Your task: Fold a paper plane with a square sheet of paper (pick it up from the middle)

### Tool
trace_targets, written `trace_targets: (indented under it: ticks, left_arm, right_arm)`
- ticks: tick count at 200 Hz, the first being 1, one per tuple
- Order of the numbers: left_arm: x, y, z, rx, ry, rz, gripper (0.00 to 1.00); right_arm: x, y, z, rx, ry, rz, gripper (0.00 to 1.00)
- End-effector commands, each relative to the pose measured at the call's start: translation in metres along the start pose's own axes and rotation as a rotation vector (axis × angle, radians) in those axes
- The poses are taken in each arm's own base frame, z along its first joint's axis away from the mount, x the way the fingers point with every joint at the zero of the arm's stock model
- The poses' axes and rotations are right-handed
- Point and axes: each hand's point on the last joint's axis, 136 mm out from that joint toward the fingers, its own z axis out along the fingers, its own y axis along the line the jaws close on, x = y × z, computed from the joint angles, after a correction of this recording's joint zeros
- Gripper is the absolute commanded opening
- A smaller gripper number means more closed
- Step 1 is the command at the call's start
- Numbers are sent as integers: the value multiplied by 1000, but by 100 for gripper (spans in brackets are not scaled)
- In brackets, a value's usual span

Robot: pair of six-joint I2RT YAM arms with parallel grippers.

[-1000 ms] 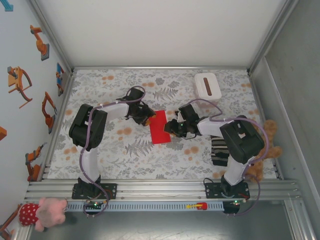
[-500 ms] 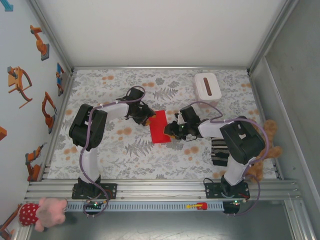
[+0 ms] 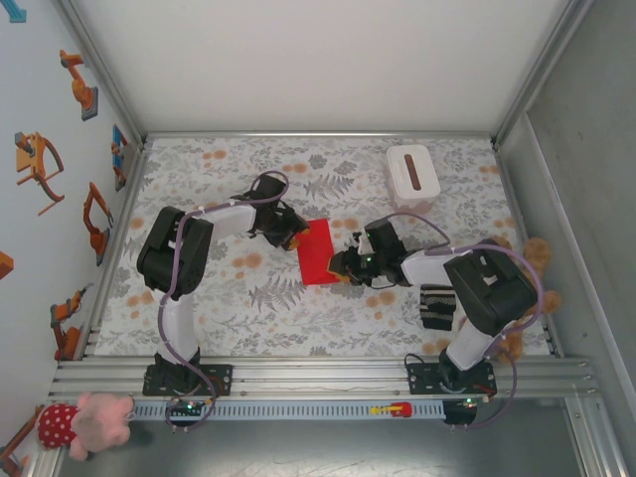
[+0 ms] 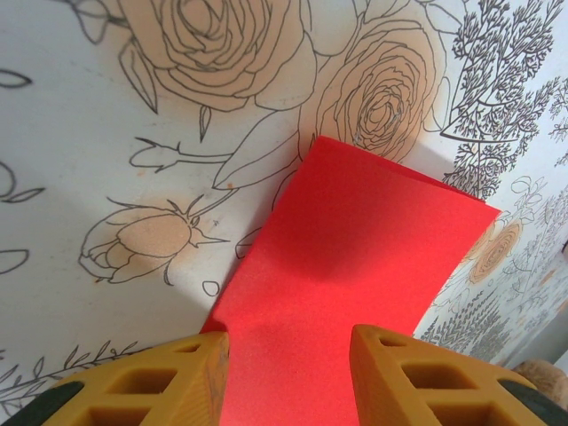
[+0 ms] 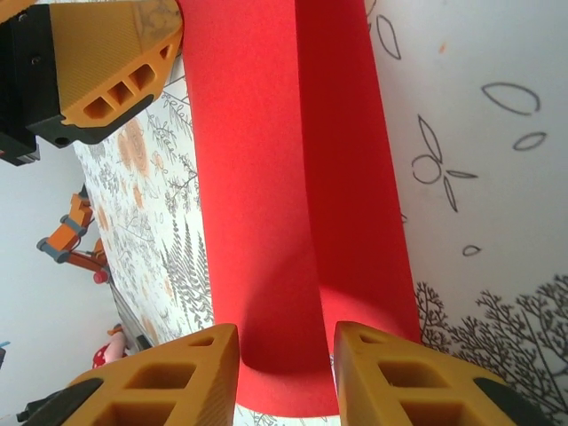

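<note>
Top camera is looking steeply down from the near edge over the whole table (image 3: 229,169); both wrist cameras are peering in close from opposite sides, sharing the square sheet of paper (image 3: 318,253)

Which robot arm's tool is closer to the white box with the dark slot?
Right. The right tool sits below-left of the white rectangular box; the left tool is farther, beyond the red paper sheet.

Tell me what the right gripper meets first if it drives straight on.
The red sheet of paper, already between the fingers of the right gripper; beyond it, probably the left gripper, depth unclear.
</note>
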Motion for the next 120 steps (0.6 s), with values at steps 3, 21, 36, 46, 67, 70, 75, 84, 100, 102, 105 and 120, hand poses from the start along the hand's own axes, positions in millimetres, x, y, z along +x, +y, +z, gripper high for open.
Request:
trace_targets:
  ticks: [3, 21, 36, 46, 67, 70, 75, 84, 100, 102, 105, 120]
  left_arm:
    - [6, 51, 18, -165, 34, -51, 42]
    - [6, 50, 18, -162, 33, -47, 42]
    - [6, 50, 17, -161, 33, -47, 42]
    - [6, 49, 17, -160, 33, -46, 42]
    - [7, 51, 17, -164, 34, -44, 42]
    - [7, 50, 17, -163, 34, -44, 42]
    - [7, 50, 17, -163, 34, -44, 42]
    - [7, 51, 17, -164, 34, -44, 42]
    - [7, 50, 17, -162, 34, -43, 42]
    - [7, 50, 17, -162, 35, -43, 42]
    - [7, 50, 17, -162, 34, -42, 42]
    - [7, 50, 17, -162, 33, -40, 42]
  right_arm:
    - [-3, 11, -7, -48, -31, 6, 33]
    - [-4, 11, -6, -59, -37, 17, 33]
    - [-5, 9, -6, -55, -44, 30, 33]
    - [-5, 8, -6, -53, -52, 35, 33]
    - [-6, 6, -8, -46, -67, 41, 33]
    - [-6, 6, -8, -46, -68, 42, 33]
    - [-6, 6, -9, -45, -70, 43, 33]
    - [-6, 5, -9, -43, -76, 46, 33]
    - [-5, 5, -11, -45, -80, 53, 34]
    - [-5, 5, -11, -47, -82, 54, 34]
    - [-5, 5, -11, -48, -82, 56, 35]
    - [-4, 7, -12, -63, -85, 61, 35]
